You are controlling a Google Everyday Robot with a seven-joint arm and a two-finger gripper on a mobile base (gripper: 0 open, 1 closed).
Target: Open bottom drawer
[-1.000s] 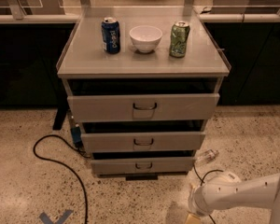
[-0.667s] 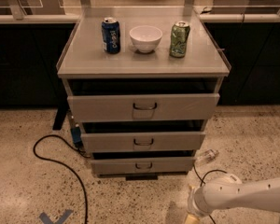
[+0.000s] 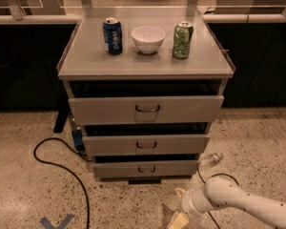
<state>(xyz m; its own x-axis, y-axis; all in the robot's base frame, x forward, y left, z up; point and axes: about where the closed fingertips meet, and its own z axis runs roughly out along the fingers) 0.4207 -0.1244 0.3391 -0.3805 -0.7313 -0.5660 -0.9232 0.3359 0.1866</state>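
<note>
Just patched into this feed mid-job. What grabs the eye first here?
A grey cabinet fills the centre, with dark gaps above its three drawer fronts; the bottom drawer is the lowest, near the floor. On top stand a blue can, a white bowl and a green can in a row. The gripper, on a white arm, sits low at bottom right, clear of the bottom drawer's handle.

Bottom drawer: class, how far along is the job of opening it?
Done: little; the bottom drawer shows only a narrow dark gap above its front. In hand: the gripper hangs low, below-right of its handle, not touching. Left: grip the handle and pull.
</note>
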